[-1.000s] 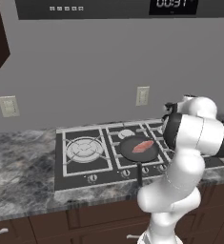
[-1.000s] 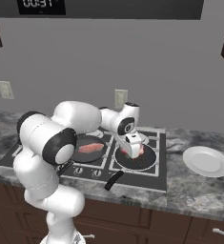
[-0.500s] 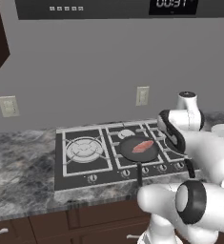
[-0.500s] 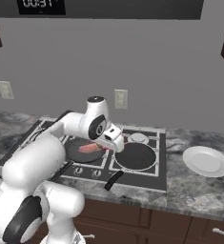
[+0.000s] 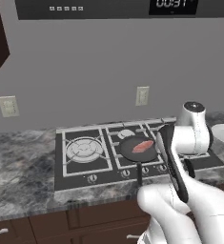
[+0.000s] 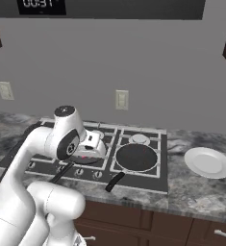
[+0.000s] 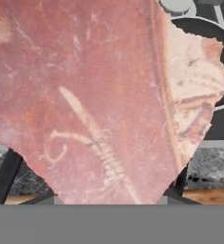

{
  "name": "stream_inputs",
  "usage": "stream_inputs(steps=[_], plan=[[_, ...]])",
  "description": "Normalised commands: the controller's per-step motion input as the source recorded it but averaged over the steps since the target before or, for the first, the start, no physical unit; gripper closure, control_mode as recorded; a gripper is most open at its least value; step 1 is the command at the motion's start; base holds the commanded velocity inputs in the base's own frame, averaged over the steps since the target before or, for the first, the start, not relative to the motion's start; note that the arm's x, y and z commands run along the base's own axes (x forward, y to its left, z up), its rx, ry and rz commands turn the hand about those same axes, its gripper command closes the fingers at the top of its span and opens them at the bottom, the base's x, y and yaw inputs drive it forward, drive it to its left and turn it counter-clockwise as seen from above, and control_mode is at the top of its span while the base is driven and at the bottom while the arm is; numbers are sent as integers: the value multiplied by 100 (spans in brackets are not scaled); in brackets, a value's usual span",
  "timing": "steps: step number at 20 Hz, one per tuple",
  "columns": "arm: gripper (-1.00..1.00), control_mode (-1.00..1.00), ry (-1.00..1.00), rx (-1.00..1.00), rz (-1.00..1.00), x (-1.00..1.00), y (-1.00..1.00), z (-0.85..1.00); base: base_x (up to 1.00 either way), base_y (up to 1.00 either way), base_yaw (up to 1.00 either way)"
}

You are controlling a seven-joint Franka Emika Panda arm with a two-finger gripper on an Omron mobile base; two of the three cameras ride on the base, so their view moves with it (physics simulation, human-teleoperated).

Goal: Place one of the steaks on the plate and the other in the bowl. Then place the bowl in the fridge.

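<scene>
Gripper [image 6: 88, 154] is gripping one steak [image 7: 99, 100] w/ fingers closed on it. Other steak [image 5: 143, 147] is lying in frying pan [image 5: 130, 151]; plate [image 6: 208, 162] is sitting at 3 o'clock of stove [image 6: 148, 168].

Base views flank the stove [image 5: 108, 152], hand view pressed against steak [image 7: 99, 95]

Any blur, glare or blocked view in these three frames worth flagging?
Hand view: a steak sits so close to the lens that it blocks nearly everything, its texture soft. Left base view: evenly lit, no glare; the second steak in the black pan reads clearly. Right base view: sharp, and the plate shows plainly.
</scene>
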Motion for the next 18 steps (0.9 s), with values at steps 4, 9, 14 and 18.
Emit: stream_inputs(steps=[4,9,14,18], plan=[[100,-100,4,0,1,-7,0,-2,0,0,0],[100,100,0,0,0,0,0,-3,0,-5,0],[100,100,0,0,0,0,0,0,3,-65,1],[100,100,0,0,0,0,0,0,0,-92,0]])
